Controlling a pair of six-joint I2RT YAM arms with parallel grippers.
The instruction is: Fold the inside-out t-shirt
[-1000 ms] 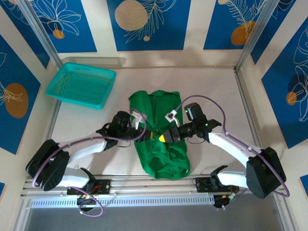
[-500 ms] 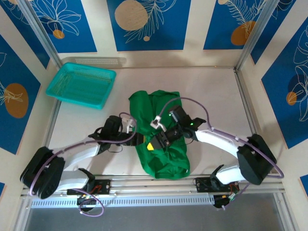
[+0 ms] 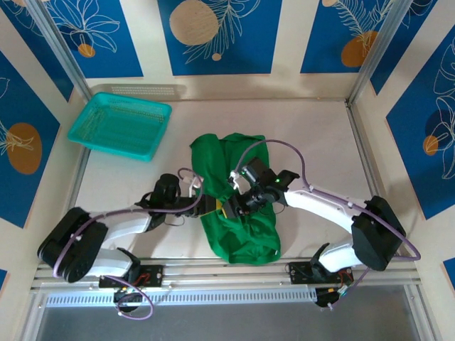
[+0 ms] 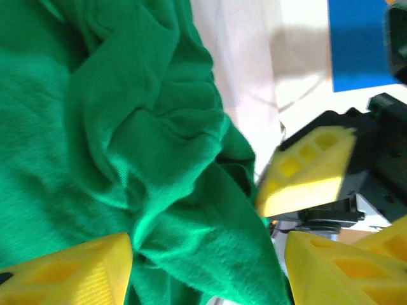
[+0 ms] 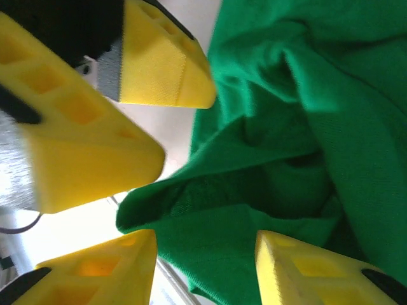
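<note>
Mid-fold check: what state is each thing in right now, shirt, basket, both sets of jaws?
Bright green cloth t-shirt: crumpled in a heap on the table, not yet folded.
Teal plastic mesh basket: upright, far left, apart from the shirt.
Left gripper: jaws open, a cloth fold between them.
Right gripper: jaws open, cloth between them.
</note>
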